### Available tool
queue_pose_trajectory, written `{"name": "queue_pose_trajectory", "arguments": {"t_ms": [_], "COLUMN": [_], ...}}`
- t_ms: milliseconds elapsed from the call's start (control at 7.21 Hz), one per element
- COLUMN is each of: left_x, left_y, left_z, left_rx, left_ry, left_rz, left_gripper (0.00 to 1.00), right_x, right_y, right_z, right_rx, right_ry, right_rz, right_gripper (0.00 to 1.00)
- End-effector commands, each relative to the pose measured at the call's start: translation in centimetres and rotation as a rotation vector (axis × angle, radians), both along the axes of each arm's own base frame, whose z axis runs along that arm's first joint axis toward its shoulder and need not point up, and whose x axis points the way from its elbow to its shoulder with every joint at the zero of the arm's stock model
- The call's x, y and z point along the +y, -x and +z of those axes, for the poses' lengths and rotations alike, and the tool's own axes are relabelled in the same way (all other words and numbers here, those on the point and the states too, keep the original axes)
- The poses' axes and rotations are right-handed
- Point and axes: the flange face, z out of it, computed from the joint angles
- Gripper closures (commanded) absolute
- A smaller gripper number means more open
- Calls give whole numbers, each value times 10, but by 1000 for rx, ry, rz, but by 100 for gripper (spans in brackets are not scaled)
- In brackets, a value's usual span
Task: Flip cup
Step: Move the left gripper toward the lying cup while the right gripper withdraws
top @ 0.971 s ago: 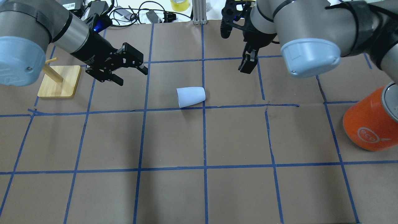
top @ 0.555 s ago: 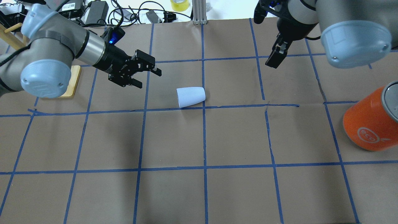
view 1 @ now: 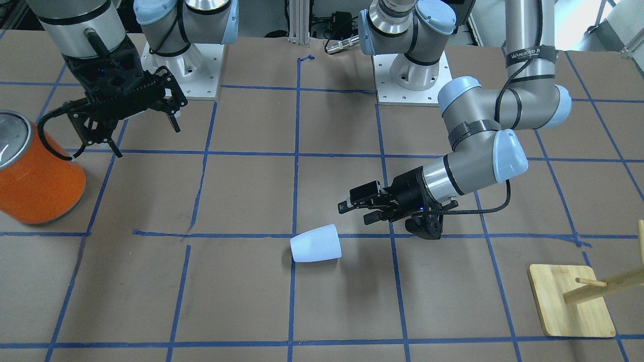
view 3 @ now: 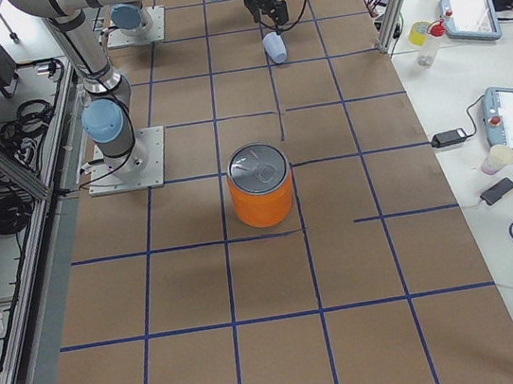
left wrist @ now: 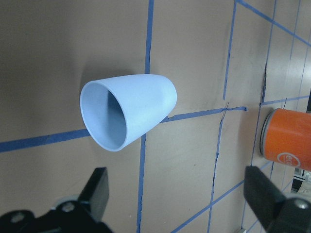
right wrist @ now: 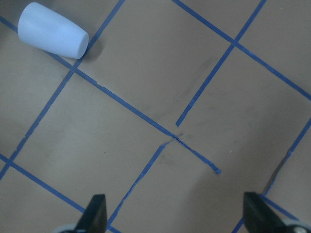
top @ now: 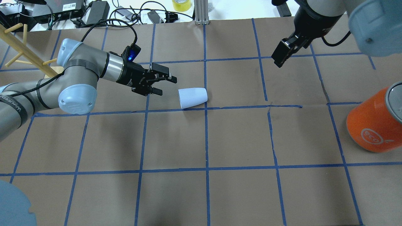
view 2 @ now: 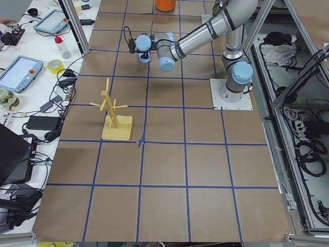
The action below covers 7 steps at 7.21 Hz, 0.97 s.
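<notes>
Bare worktop (top: 176, 138) all round cup (top: 192, 97); open gap to left gripper (top: 167, 86); orange can (top: 372, 125) well apart.

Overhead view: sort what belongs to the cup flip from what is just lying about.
For the job:
cup, lying on its side
left gripper, open, facing the cup's mouth

Lying about:
orange can
wooden peg stand
yellow tape roll
</notes>
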Motion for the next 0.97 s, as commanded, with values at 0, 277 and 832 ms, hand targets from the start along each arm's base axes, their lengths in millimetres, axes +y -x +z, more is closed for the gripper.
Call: {"name": "queue_pose_trajectory", "arguments": {"t_ms": [0, 277, 832], "left_x": [-5, -6, -7], "left_y": [5, 6, 6], "left_z": [-23, -43, -73], "left_rx": [99, 105, 119], "left_ry": [-4, -7, -37], "left_rz": [-9, -38, -53], "left_gripper": [0, 0, 0], "right_x": [3, 5, 15], "right_y": [8, 4, -49], "right_z": [8, 12, 12], "right_rx": [52, 13, -53], "right_ry": [-27, -19, -8], "right_rz": [-295, -571, -716], "right_gripper": [0, 0, 0]}}
